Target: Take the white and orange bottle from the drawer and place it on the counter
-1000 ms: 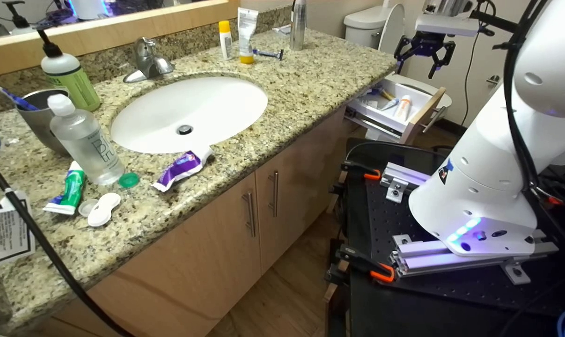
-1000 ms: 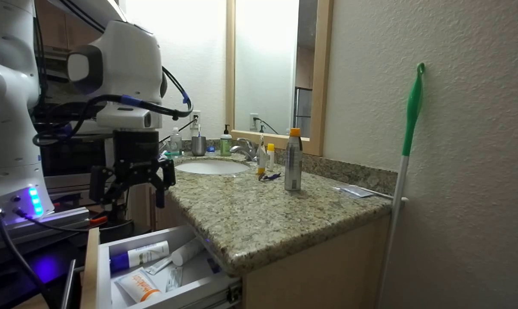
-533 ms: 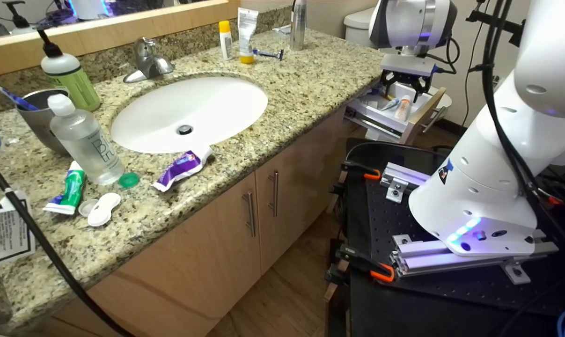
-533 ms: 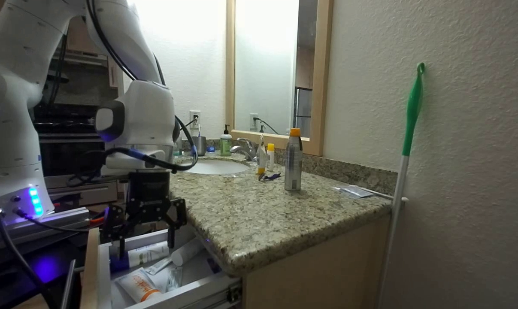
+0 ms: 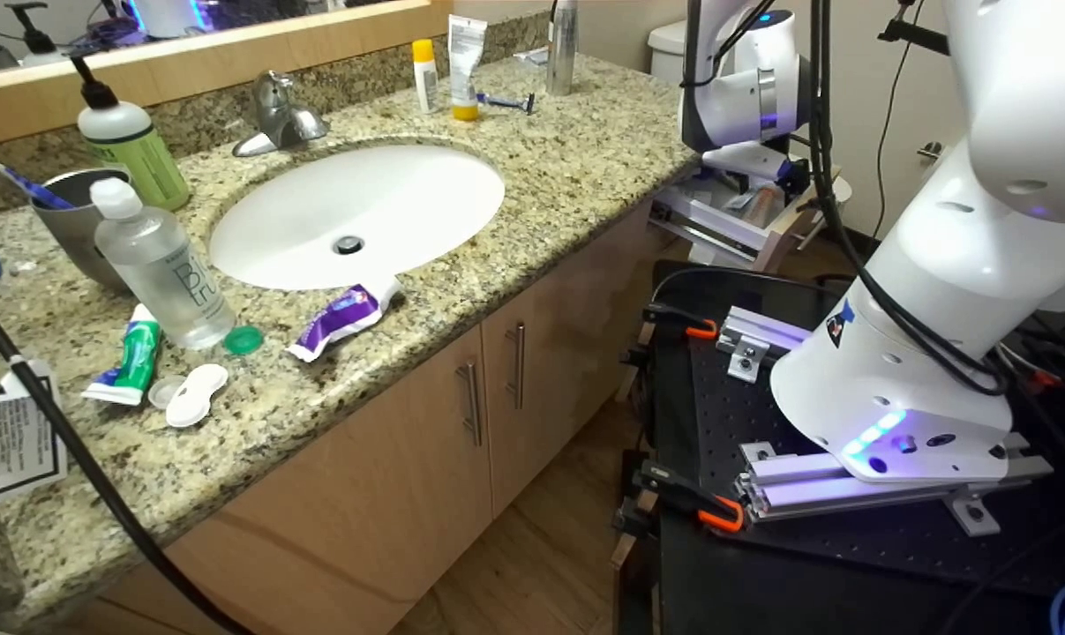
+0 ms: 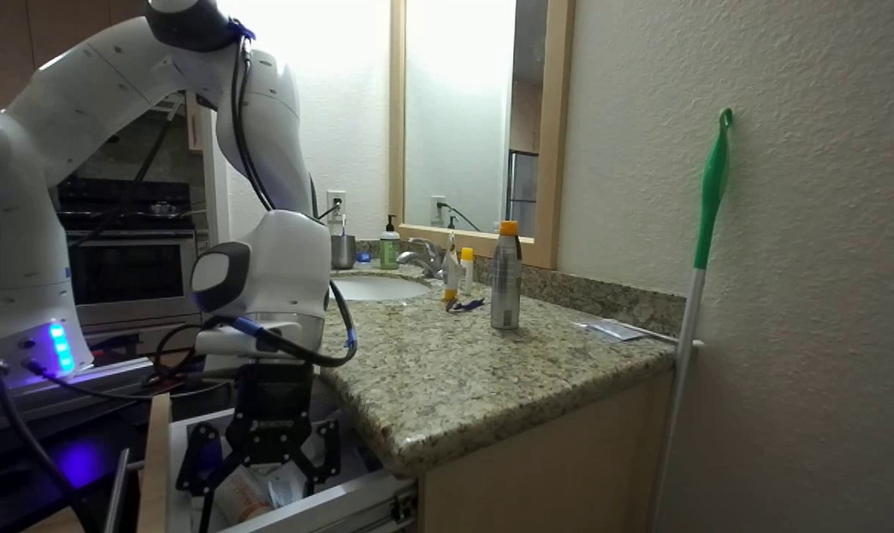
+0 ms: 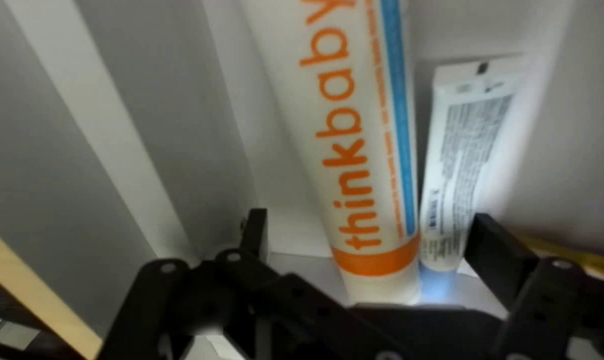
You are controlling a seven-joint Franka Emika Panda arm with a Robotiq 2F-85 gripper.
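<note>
The white and orange bottle [image 7: 349,190] is a tube-like white bottle with orange lettering and an orange band. It lies in the open drawer [image 6: 365,500], and it also shows in both exterior views [image 5: 764,207] [image 6: 241,497]. My gripper [image 7: 369,225] is open and empty, pointing down into the drawer. In the wrist view its fingers stand apart on either side of the bottle's cap end, with a slim white tube also between them. In an exterior view the gripper [image 6: 258,505] hides part of the bottle. The granite counter [image 6: 447,377] is beside and above the drawer.
The slim white tube [image 7: 457,165] lies right beside the bottle. The drawer's wooden front [image 6: 156,463] and the counter edge flank the gripper. On the counter stand a silver spray can [image 6: 506,285], a yellow-capped bottle [image 5: 424,78] and a clear bottle [image 5: 166,269].
The arm has come down, bringing the open gripper from above and beside the drawer into it, over the bottle. The drawer and the things on the counter have not moved.
</note>
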